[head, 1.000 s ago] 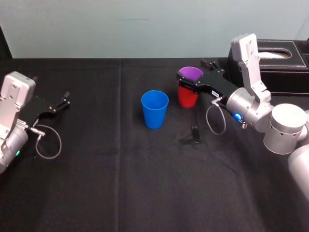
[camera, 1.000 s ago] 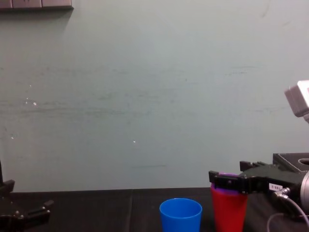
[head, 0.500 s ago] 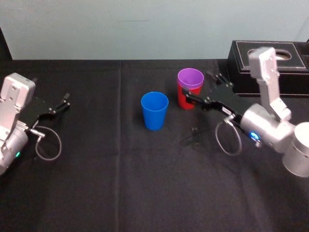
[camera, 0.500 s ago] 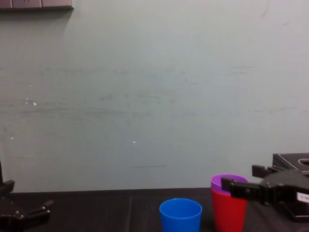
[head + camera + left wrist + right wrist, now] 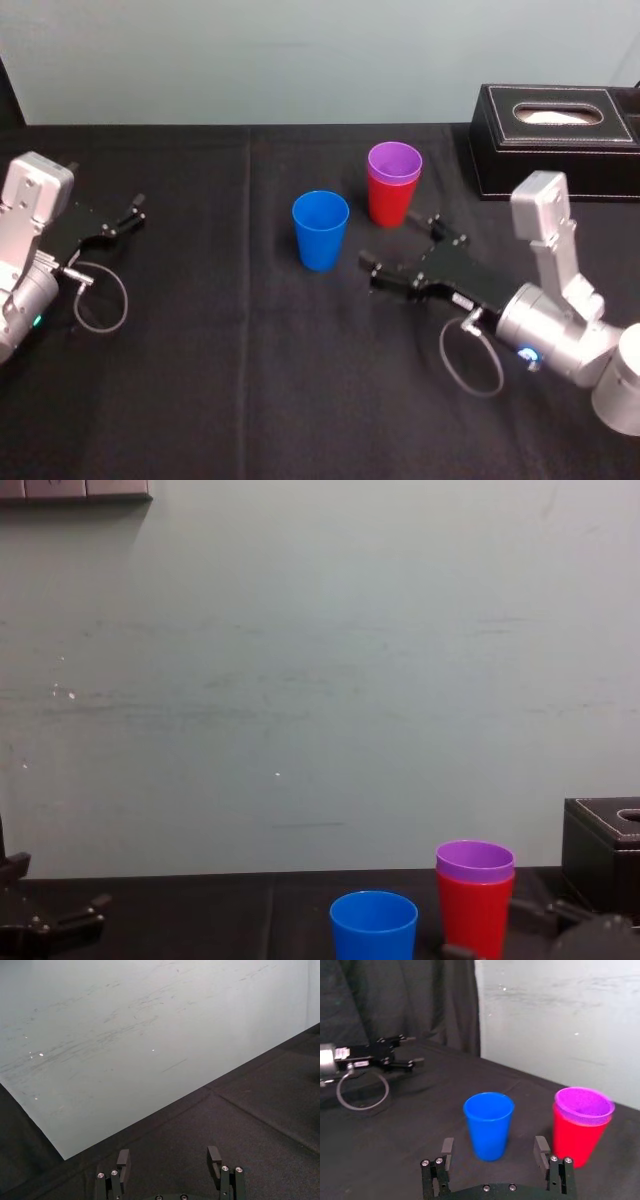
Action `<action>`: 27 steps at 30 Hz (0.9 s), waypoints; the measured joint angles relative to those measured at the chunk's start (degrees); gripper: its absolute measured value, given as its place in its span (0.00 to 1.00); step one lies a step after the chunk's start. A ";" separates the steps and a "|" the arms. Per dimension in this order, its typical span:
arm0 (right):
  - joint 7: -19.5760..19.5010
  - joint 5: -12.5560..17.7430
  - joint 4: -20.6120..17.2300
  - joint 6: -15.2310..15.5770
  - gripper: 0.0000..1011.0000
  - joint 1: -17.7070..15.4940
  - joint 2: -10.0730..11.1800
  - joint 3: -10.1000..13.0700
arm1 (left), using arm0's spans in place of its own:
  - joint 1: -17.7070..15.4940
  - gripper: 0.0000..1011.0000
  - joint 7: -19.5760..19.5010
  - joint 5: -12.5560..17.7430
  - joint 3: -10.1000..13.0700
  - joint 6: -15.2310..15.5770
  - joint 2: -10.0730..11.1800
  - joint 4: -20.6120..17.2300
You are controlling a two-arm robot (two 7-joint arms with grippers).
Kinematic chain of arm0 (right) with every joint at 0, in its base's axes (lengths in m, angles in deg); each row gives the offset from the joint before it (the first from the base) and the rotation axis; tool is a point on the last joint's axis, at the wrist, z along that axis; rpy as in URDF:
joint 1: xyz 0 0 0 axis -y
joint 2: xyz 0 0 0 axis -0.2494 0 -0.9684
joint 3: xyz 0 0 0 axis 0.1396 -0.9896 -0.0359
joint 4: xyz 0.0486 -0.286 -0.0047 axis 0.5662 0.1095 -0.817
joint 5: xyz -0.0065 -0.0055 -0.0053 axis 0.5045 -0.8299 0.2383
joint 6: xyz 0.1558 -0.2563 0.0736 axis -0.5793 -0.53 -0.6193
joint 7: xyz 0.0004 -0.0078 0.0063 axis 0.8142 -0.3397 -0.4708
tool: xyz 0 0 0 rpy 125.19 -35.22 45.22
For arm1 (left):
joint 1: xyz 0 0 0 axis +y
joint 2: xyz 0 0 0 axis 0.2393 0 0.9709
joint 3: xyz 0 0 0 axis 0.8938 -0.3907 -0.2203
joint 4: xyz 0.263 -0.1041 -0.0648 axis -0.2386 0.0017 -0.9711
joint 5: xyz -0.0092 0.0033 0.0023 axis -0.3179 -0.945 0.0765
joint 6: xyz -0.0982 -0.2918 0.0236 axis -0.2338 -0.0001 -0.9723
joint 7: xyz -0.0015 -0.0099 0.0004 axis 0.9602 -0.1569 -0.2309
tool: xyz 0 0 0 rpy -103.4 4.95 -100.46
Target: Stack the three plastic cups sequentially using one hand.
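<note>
The purple cup (image 5: pixel 394 160) sits nested inside the red cup (image 5: pixel 388 206) at the back of the black table. The blue cup (image 5: pixel 320 230) stands upright alone to their left. My right gripper (image 5: pixel 401 241) hovers low just in front of the stack, open and empty, pointing toward the cups. In the right wrist view its fingers (image 5: pixel 540 1146) frame the blue cup (image 5: pixel 488 1125), with the purple cup (image 5: pixel 583 1105) in the red cup (image 5: pixel 577 1139) to one side. My left gripper (image 5: pixel 128 212) rests open at the far left.
A black tissue box (image 5: pixel 555 140) stands at the back right, behind the right arm. A grey cable loop (image 5: pixel 470 360) hangs from the right wrist. Bare black cloth (image 5: pixel 250 380) stretches across the front and middle of the table.
My right gripper has let go of the purple cup, now nested in the red one, and drawn back toward me and lower. The blue cup and left arm stayed put.
</note>
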State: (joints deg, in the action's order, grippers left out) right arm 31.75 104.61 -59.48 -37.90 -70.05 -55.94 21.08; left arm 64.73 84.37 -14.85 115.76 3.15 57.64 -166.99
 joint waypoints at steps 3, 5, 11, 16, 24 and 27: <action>-0.01 -0.35 0.54 -0.55 0.99 -0.23 -0.32 -0.91 | 0.00 0.99 0.00 0.00 0.00 0.00 0.00 0.00; -0.04 -0.57 1.03 -0.77 0.99 -0.14 -0.63 -1.33 | 0.00 0.99 0.00 0.00 0.00 0.00 0.00 0.00; -1.16 -1.93 3.85 -1.40 0.99 1.75 -2.72 -2.84 | 0.00 0.99 0.00 0.00 0.00 0.00 0.00 0.00; -1.92 -2.88 6.02 -1.74 0.99 3.56 -4.50 -3.57 | 0.00 0.99 0.00 0.00 0.00 0.00 0.00 0.00; -3.37 -4.83 10.59 -2.65 0.99 6.78 -7.91 -4.75 | 0.00 0.99 0.00 0.00 0.00 0.00 0.00 0.00; -3.88 -5.66 12.47 -3.15 0.99 7.94 -9.11 -5.03 | 0.00 0.99 0.00 0.00 0.00 0.00 0.00 0.00</action>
State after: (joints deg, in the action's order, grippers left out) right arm 27.87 98.95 -47.01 -41.06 -62.11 -65.05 16.05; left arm 64.72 84.37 -14.85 115.76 3.15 57.64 -166.99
